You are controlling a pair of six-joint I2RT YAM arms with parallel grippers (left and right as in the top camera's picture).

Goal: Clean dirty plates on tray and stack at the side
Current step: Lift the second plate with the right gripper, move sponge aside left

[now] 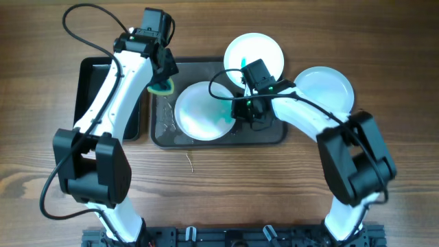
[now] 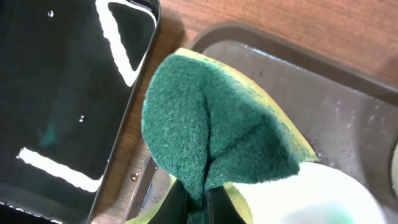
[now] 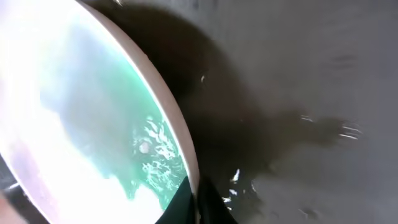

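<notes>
Nothing readable is showing in any of the three views: no text, label, brand mark, number or sign.
</notes>
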